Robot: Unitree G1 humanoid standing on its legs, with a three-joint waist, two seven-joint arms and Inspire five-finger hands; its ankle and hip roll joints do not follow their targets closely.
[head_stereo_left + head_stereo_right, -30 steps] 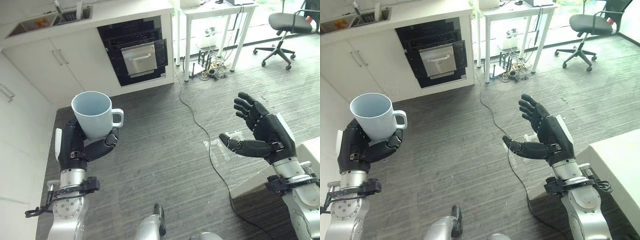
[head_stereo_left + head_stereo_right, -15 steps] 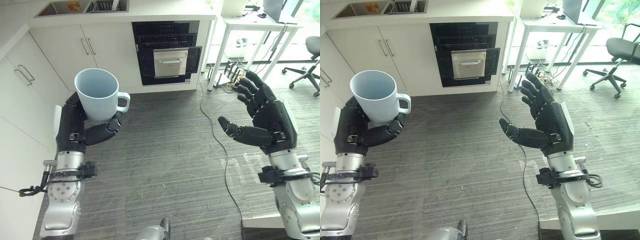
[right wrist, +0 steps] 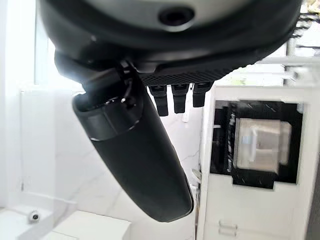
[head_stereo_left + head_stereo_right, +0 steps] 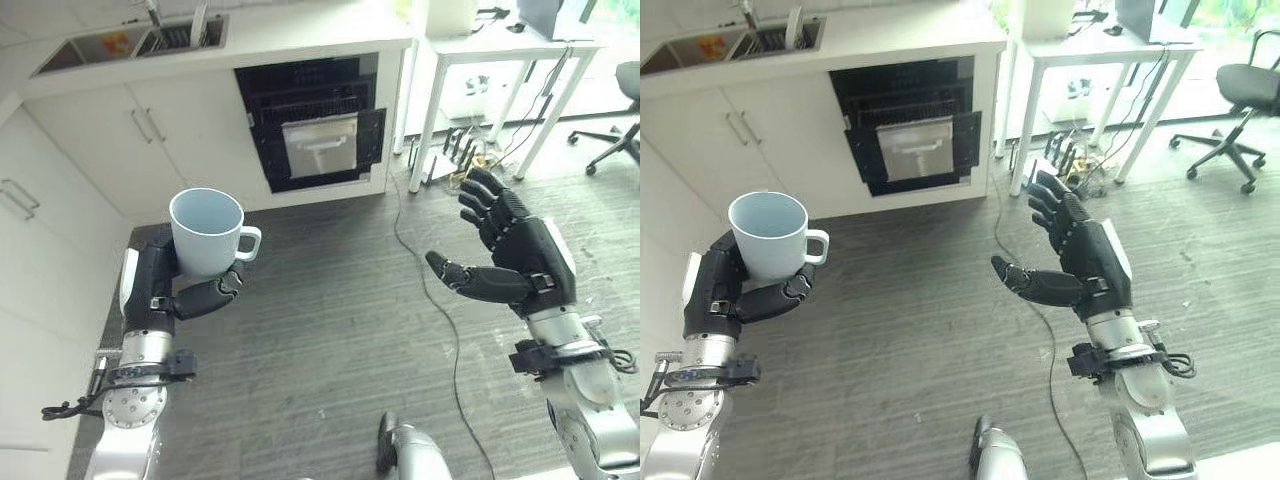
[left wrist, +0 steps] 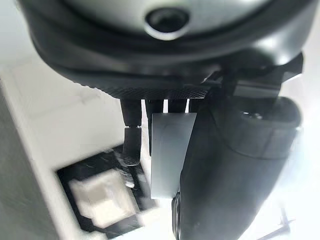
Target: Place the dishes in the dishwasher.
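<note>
Kitchen floor of grey planks (image 4: pixel 330 330) fills the middle of the head views, with white cabinets (image 4: pixel 120 140) and a bench (image 4: pixel 300 30) along the far side. Compared with half a second ago the whole scene has slid, so the head camera has turned; the things themselves have not moved. The dishwasher (image 4: pixel 310 125), a dark opening under the bench with its pale-lined door folded down, now sits straight ahead but still well apart from the robot. A white side table (image 4: pixel 500 40) stands to its right.

The left hand (image 4: pixel 165 290) keeps its fingers wrapped round the base of a pale blue mug (image 4: pixel 207 232), upright, handle pointing right, much as before. The right hand (image 4: pixel 510 270) stays raised, fingers spread and holding nothing.

Judging from this, the mug is being carried and the robot still has to approach the rack before setting it in.
</note>
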